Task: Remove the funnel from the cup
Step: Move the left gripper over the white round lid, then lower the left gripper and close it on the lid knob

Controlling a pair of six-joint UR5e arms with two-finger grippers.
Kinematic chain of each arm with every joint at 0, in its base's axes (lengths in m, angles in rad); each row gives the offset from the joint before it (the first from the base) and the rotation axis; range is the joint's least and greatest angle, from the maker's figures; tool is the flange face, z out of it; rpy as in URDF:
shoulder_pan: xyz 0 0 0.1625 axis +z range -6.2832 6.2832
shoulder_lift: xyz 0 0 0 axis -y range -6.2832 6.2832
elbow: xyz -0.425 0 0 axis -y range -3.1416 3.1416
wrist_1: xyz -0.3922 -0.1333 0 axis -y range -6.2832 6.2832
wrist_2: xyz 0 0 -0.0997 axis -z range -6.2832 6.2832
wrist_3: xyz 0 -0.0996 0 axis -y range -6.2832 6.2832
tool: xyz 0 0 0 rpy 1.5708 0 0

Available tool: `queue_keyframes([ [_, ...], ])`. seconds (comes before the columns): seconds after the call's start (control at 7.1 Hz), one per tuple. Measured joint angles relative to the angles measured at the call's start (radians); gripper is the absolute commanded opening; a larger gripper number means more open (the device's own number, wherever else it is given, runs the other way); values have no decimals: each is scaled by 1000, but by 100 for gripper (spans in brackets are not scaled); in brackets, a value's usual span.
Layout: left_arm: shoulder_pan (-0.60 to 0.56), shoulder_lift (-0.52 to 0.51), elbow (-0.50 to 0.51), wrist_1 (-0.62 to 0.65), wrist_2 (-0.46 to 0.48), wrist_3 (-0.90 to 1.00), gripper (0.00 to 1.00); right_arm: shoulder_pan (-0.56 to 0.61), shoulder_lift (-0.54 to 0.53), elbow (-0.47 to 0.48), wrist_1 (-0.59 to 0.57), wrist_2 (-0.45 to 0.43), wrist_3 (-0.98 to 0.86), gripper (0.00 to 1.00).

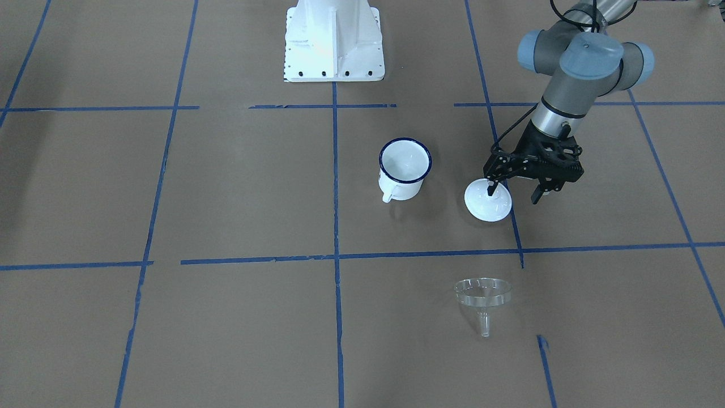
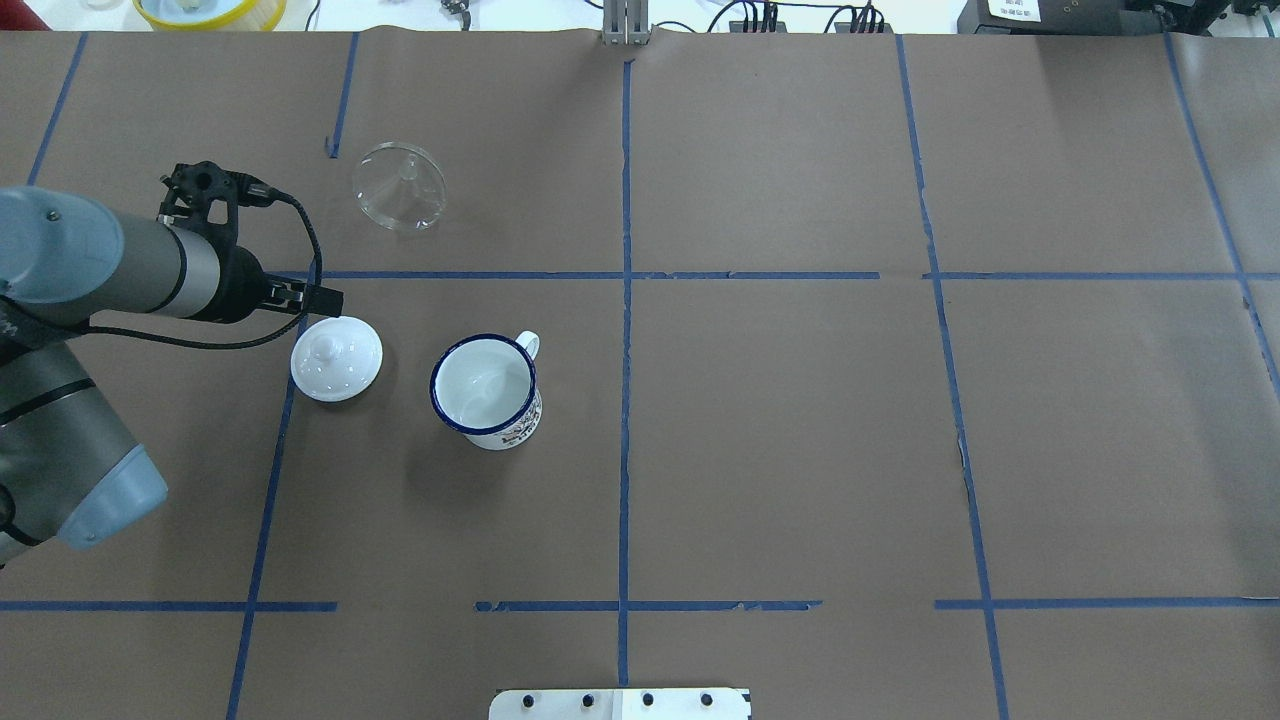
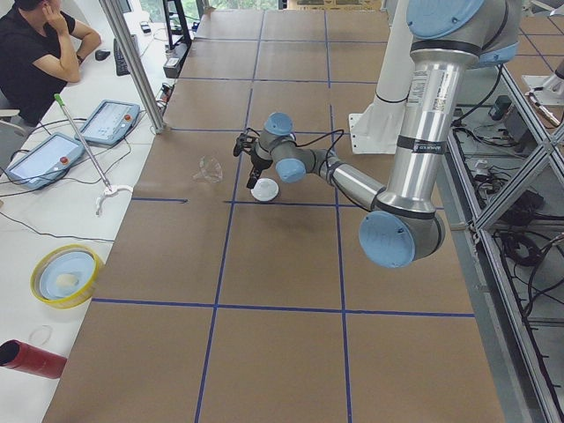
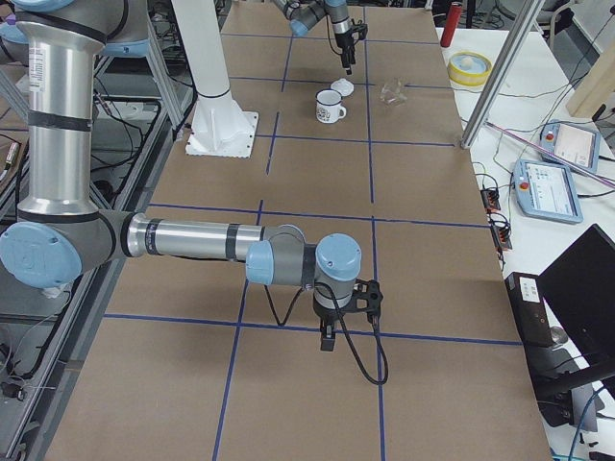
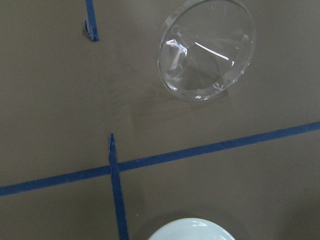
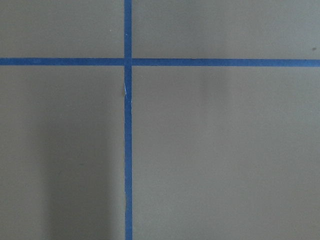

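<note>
Brown papered table (image 1: 226, 187) | clear cone funnel (image 1: 482, 293) lying apart from white blue-rimmed cup (image 1: 403, 170): I judge removal done | left gripper (image 1: 514, 196) spread, empty | right gripper (image 4: 329, 342): open

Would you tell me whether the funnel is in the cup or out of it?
Out: the funnel lies on the table, apart from the cup, whose white inside is empty.

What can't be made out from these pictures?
1. Right gripper: out of sight in the front and top views.
2. Cup: hidden behind the left arm in the left side view.
3. Lid: cut off by the left wrist view's bottom edge.
4. Left gripper: the front view leaves unclear whether it touches the lid.
</note>
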Motion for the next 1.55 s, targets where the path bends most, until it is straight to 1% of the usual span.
queue_keyframes([
  [0.14, 0, -31, 27, 47, -20, -3, 100, 0, 0, 0, 0, 0, 0, 100],
  [0.28, 1, -56, 74, 60, -27, -6, 95, 0, 0, 0, 0, 0, 0, 100],
  [0.42, 2, -73, 111, 64, -32, -7, 85, 0, 0, 0, 0, 0, 0, 100],
  [0.56, 3, -80, 130, 66, -48, -6, 85, 0, 0, 0, 0, 0, 0, 100],
  [0.7, 3, -82, 135, 69, -75, -5, 86, 0, 0, 0, 0, 0, 0, 100],
  [0.99, 3, -77, 131, 75, -98, -4, 86, 0, 0, 0, 0, 0, 0, 100],
  [1.27, 2, -71, 124, 78, -105, -4, 79, 0, 0, 0, 0, 0, 0, 100],
  [1.55, 1, -70, 122, 79, -118, -5, 75, 0, 0, 0, 0, 0, 0, 100],
])
